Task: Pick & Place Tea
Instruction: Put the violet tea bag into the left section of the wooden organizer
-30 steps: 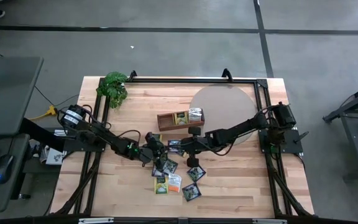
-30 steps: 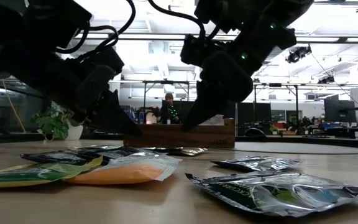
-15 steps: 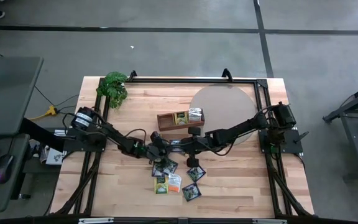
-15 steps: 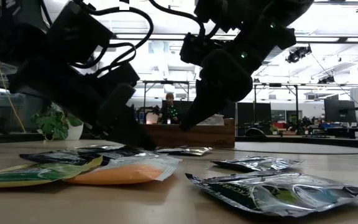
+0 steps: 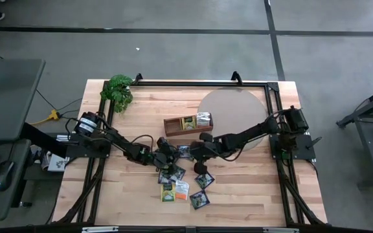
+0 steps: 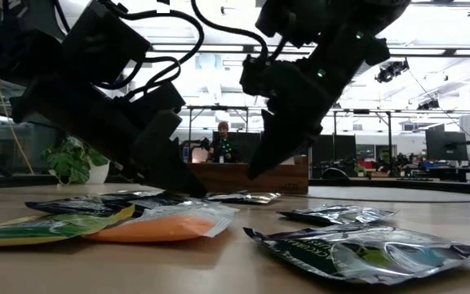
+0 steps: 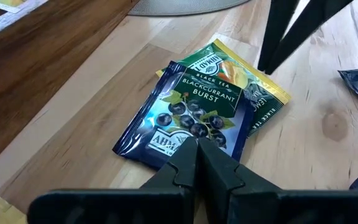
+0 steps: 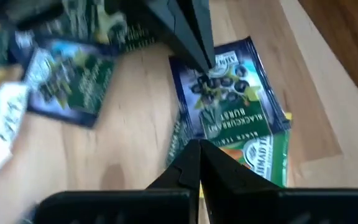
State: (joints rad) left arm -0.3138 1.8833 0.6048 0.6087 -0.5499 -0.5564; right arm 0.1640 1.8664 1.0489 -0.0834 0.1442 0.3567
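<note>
A dark blue "blackcurrant" tea sachet (image 7: 191,112) (image 8: 229,99) lies flat on the wood, overlapping a yellow-green sachet (image 7: 263,93) beneath it, just near of the tray. My left gripper (image 7: 197,144) (image 5: 175,154) is shut, its tips down at this sachet's edge. My right gripper (image 8: 196,146) (image 6: 255,173) is shut and hangs a little above the same pair of sachets, opposite the left one, touching nothing. Several more sachets (image 5: 185,184) lie scattered toward the near edge. Some sachets stand in the wooden tray (image 5: 171,123). My left gripper rests its shut fingertips (image 8: 210,62) on the blackcurrant sachet near one edge (image 7: 188,138), slanting down from the table's left. The sachet lies flat on the table and on the yellow-green sachet under it. Whether any foil sits between the fingers cannot be told.
The three-compartment tray (image 6: 284,178) sits just beyond the grippers, beside a round grey mat (image 5: 235,110). A potted plant (image 5: 118,90) stands at the far left corner. Loose sachets, one orange (image 6: 161,224) and one silver-green (image 6: 365,253), lie toward the near edge. A person shows in the room behind.
My left gripper has moved toward the table's right and down, coming to the blackcurrant sachet and staying there. My right gripper has shifted slightly and tipped a little steeper above the same sachets. The sachets have kept their places.
</note>
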